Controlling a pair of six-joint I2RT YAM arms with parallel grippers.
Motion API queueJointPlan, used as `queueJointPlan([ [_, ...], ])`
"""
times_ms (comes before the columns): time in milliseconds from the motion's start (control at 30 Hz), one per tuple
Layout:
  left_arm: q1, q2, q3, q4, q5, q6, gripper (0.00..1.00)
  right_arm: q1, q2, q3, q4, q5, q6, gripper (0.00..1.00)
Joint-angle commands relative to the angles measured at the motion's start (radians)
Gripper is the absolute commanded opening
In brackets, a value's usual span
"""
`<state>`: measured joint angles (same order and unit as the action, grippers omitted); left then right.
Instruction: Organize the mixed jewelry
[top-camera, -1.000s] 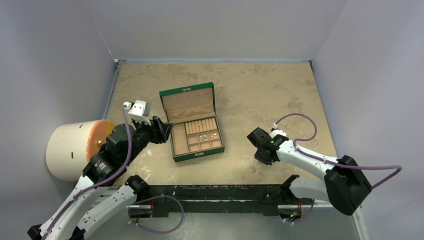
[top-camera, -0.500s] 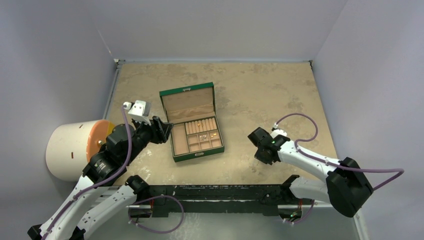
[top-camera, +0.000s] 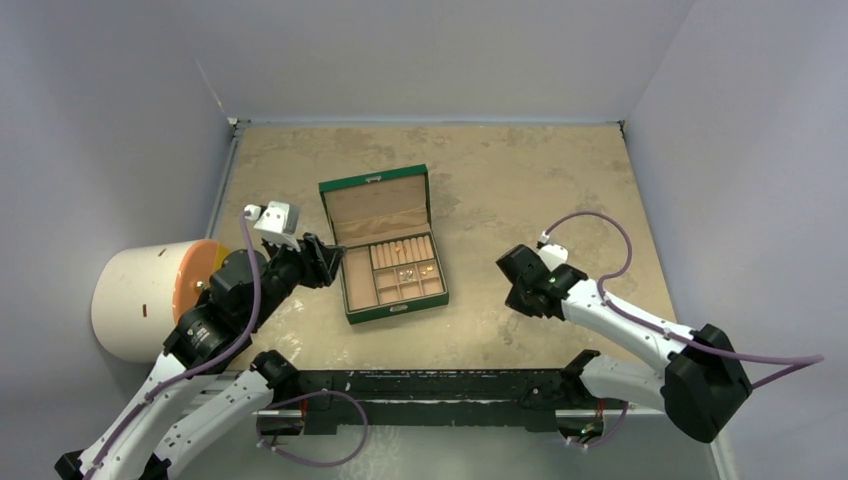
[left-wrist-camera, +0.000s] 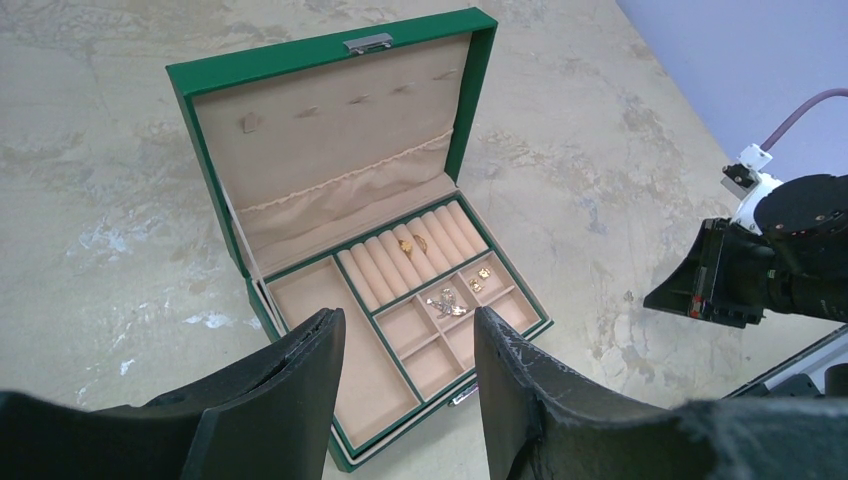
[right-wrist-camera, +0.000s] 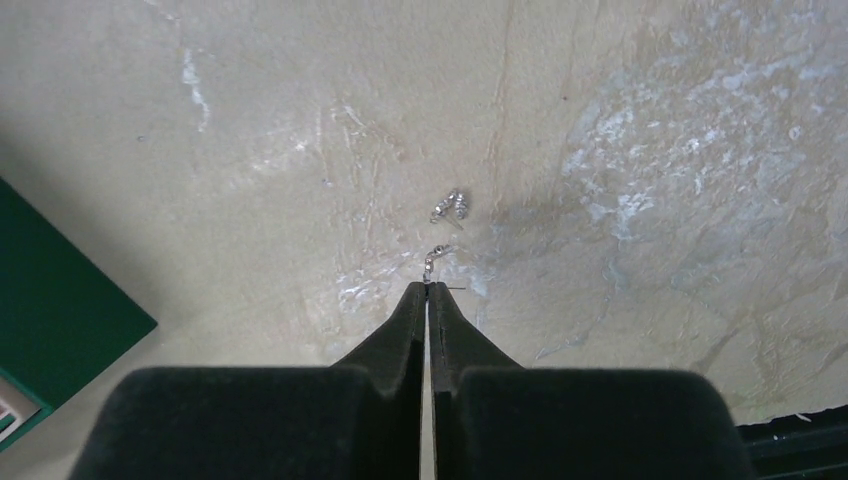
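The green box (top-camera: 372, 178) with tan compartments lies open mid-table. In the left wrist view the box (left-wrist-camera: 330, 55) holds gold rings (left-wrist-camera: 412, 245) on the rolls, a silver piece (left-wrist-camera: 443, 300) and gold earrings (left-wrist-camera: 479, 280) in small compartments. My left gripper (top-camera: 325, 262) (left-wrist-camera: 405, 330) is open and empty, hovering by the middle of the box's left side. My right gripper (top-camera: 517, 290) (right-wrist-camera: 427, 285) is shut, pinching a tiny silver earring (right-wrist-camera: 432, 262) at its tips just above the table, right of the box. Another small silver piece (right-wrist-camera: 450, 205) lies on the table just beyond it.
A white cylinder with an orange face (top-camera: 140, 300) stands outside the table's left edge by the left arm. A black rail (top-camera: 430, 385) runs along the near edge. Grey walls close in the table. The box's corner (right-wrist-camera: 60, 310) shows left of my right gripper.
My right arm has shifted slightly, its wrist moving a little up and back while its elbow swung right. The left arm and box have not moved.
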<state>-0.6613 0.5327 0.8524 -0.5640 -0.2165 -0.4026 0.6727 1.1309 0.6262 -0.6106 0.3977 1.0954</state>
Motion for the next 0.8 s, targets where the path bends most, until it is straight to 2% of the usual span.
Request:
queueJointPlan([
  [0, 0.007, -0.01, 0.0, 0.03, -0.004, 0.013, 0.5, -0.005, -0.043, 0.049, 0.043, 0.002, -0.097, 0.0],
  [133, 0.007, -0.011, 0.0, 0.03, 0.001, 0.013, 0.5, -0.005, -0.056, 0.082, 0.109, -0.022, -0.2, 0.0],
  [300, 0.007, -0.016, 0.0, 0.03, 0.001, 0.013, 0.5, -0.004, -0.075, 0.111, 0.22, -0.125, -0.334, 0.0],
  [500, 0.007, -0.02, 0.0, 0.03, 0.003, 0.013, 0.5, -0.004, -0.071, 0.132, 0.394, -0.321, -0.499, 0.0],
  [767, 0.007, -0.019, -0.001, 0.03, 0.003, 0.013, 0.5, 0.025, 0.018, 0.198, 0.549, -0.566, -0.619, 0.0],
])
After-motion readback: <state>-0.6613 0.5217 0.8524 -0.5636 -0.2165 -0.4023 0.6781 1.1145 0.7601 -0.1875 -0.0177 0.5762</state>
